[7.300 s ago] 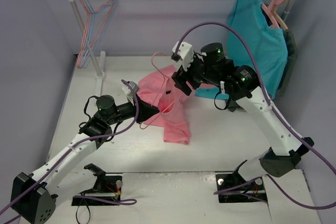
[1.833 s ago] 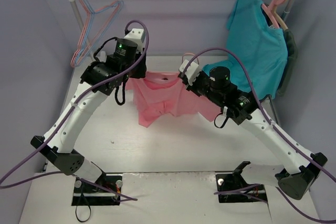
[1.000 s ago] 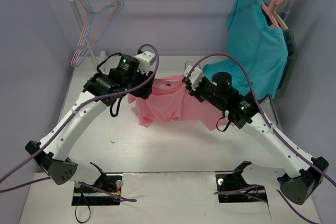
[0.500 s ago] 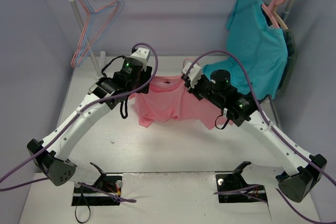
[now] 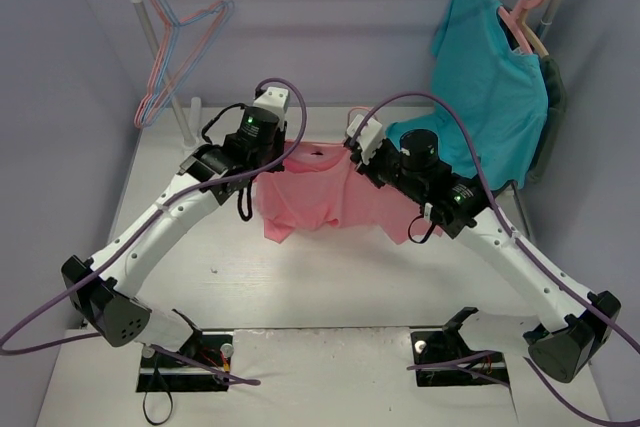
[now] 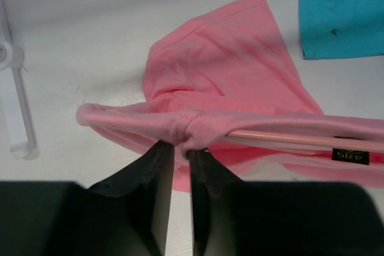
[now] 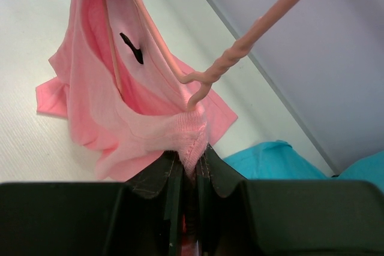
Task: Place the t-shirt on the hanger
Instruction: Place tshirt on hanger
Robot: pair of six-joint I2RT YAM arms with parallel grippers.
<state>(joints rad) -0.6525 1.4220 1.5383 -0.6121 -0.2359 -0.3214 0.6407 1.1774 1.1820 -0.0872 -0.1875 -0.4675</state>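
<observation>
Wrist views showed the left gripper (image 6: 180,148) and right gripper (image 7: 191,159) each clamped on the t-shirt (image 5: 320,197) stretched between them, the hanger (image 7: 222,71) threaded through its collar, so settling the shoulders evenly seemed next.

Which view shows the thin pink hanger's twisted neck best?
Right wrist: the neck of the hanger rises clear of the t-shirt collar. Left wrist shows only one wire arm under cloth; top external shows barely a sliver of its hook.
</observation>
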